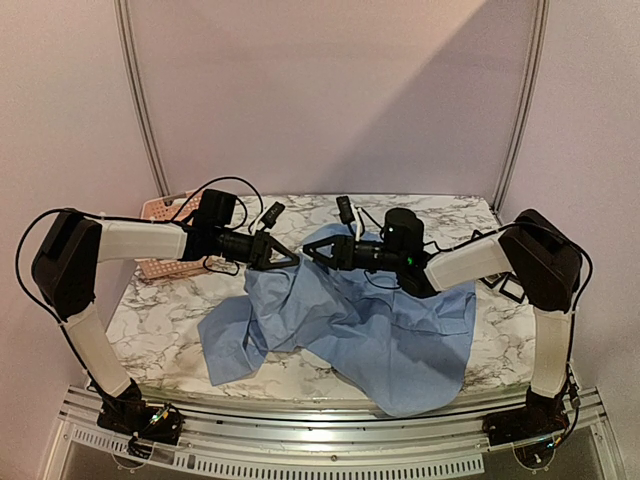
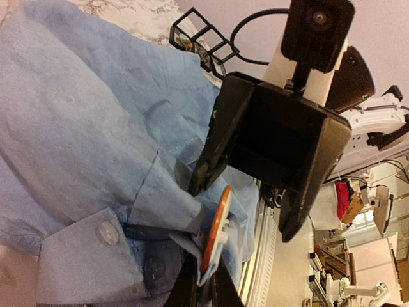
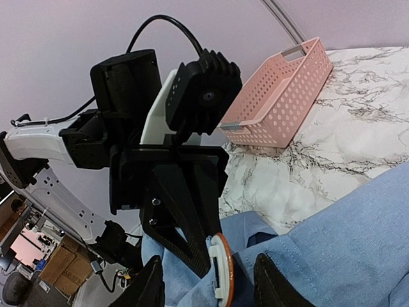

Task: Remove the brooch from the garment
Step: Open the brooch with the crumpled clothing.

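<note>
Your left claw point(image 3: 208, 254) is pinched shut on the edge of the round orange brooch with a white backing point(image 2: 219, 220). The brooch stands on a raised fold of the light blue button-up shirt point(image 1: 380, 330), which is draped over the marble tabletop point(image 1: 160, 320). Your right claw point(image 2: 243, 208) faces it with its fingers spread either side of the brooch, gripping nothing.

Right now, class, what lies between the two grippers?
The orange brooch on a shirt fold: left gripper at its edge, right gripper open, facing it. Both wrist views show it.
</note>
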You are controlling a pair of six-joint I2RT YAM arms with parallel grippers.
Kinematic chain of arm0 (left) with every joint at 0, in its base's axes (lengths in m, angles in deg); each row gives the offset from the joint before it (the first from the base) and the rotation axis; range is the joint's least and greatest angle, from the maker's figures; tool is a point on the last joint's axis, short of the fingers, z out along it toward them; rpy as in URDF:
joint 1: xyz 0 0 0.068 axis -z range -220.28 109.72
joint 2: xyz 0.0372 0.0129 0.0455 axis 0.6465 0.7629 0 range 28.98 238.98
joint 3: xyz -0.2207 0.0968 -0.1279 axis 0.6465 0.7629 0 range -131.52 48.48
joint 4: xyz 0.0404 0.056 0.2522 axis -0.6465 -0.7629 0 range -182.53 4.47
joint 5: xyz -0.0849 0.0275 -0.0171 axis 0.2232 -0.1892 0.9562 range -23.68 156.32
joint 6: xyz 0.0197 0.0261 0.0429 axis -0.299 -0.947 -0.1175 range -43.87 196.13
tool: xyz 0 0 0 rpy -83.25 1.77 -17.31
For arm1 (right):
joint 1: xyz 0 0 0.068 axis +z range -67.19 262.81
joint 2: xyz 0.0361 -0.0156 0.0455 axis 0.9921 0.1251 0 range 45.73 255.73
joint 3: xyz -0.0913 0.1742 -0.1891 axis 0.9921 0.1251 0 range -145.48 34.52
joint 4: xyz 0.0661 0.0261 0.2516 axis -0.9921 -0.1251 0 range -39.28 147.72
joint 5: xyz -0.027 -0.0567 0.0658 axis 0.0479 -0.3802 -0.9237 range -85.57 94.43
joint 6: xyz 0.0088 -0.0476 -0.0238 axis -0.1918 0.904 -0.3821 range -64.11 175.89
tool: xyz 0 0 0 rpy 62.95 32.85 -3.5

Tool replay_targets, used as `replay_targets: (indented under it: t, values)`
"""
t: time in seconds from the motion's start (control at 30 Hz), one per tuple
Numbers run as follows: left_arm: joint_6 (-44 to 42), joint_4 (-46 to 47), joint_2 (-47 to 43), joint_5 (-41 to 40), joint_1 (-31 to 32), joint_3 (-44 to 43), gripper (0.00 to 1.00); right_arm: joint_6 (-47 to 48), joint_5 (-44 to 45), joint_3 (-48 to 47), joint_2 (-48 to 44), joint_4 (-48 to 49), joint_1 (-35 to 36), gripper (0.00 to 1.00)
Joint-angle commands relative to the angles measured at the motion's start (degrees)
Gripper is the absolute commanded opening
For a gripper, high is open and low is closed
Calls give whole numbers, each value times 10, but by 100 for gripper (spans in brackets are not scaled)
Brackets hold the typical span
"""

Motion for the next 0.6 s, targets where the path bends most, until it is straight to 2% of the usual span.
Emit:
replay_targets:
  t: [0.0,0.57]
  values:
    - [-12,-7,-21,-3,2,-13,0,6,-18,-12,22,-19,-2,44]
    - [-14,-8,-23,-4,2,-12,0,5,-7,-27,36,-48,-2,22]
